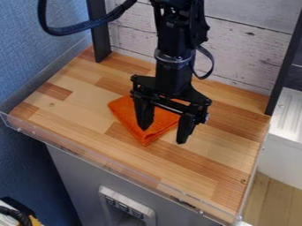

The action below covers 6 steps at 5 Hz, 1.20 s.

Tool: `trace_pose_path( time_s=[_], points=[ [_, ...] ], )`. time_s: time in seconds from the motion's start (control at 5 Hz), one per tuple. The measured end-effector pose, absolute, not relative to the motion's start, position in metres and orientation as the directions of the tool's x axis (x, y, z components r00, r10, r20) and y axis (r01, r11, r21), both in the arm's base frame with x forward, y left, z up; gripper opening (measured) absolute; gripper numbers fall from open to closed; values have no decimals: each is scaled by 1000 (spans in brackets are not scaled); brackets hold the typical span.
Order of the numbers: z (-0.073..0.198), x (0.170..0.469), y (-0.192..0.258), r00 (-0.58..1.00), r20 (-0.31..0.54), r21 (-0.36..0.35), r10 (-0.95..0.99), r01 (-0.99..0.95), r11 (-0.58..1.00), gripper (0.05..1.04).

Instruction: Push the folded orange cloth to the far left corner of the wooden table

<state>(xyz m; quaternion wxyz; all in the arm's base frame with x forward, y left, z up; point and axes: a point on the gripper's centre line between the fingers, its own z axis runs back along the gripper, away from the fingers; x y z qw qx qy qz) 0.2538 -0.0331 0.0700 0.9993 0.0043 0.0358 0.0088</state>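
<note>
Clear rim [118, 170] in front, orange cloth [124, 113] behind, gripper [163, 135] above.
The rim likely guards the desk [77, 106] edge; the cloth lies folded near the middle, partly beneath the gripper, whose fingers [185, 129] stand apart, empty, leaving room for fabric between.

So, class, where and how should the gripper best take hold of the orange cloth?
Probably by the corner of the cloth nearest the camera, from straight above, one finger on each side, pinching inward. The cloth lies folded and low on the counter, its layers stacked at that corner, and the open gripper already points down there.
</note>
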Motion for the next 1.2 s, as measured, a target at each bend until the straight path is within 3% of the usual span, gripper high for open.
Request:
trace_pose_path(
  time_s=[0.4,1.0,1.2],
  points=[
    [63,258,-34,969,-61,20,239,-239,971,996],
    [51,292,-38,812,16,-15,583,-583,812,956],
    [42,299,-38,752,32,-27,659,-658,752,676]
  ],
)
